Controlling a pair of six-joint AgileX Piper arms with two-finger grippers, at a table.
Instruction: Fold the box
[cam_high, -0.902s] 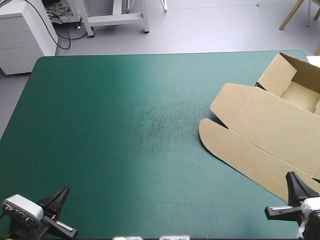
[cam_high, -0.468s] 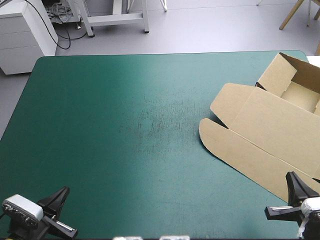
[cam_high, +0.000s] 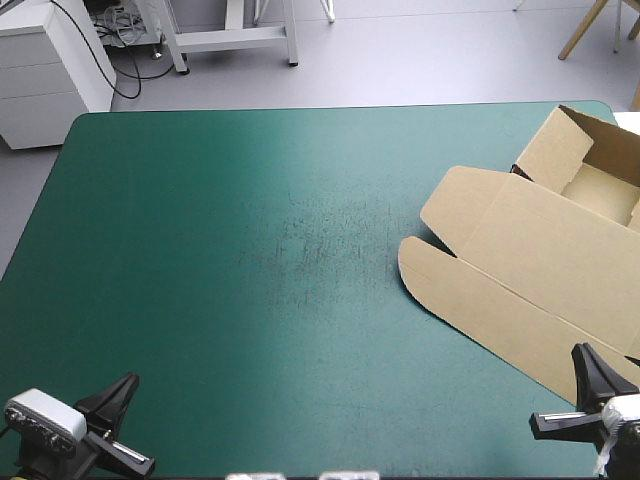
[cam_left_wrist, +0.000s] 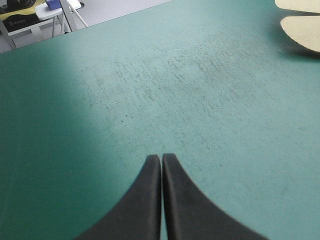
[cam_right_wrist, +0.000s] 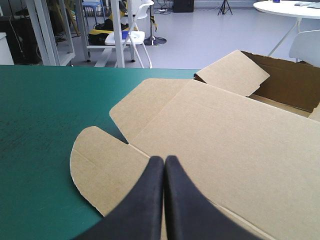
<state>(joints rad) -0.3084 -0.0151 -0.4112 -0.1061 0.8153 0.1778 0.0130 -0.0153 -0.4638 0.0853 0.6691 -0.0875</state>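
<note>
**Brown Box Lay Part-Formed at Right of Counter; Both Grippers Pressed Together**

The box (cam_high: 560, 300) was seen on the right side of the teal-green counter (cam_high: 250, 250), reaching its far right corner. Its tray (cam_high: 600, 190) had walls raised, while the lid (cam_high: 540, 250) lay flat, with 2 rounded flaps (cam_high: 440, 285) pointed toward the counter's middle.

The left gripper (cam_high: 128, 383) was held over the near left corner, well apart from the box. The right gripper (cam_high: 581, 350) was held well above the lid's near edge. The black fingers of each were pressed together on nothing.

The board was judged light and stiff, likely to bend cleanly only along its scored creases and to slide on the cover if pushed. A flap's free edge was judged the best place to take hold.

The far inner wall of the tray and the creases were shown by both the high view and the right wrist view. In the left wrist view, only the flap tips (cam_left_wrist: 302, 30) were shown far ahead of its gripper. The box's place on the counter was given most clearly by the high view.
</note>
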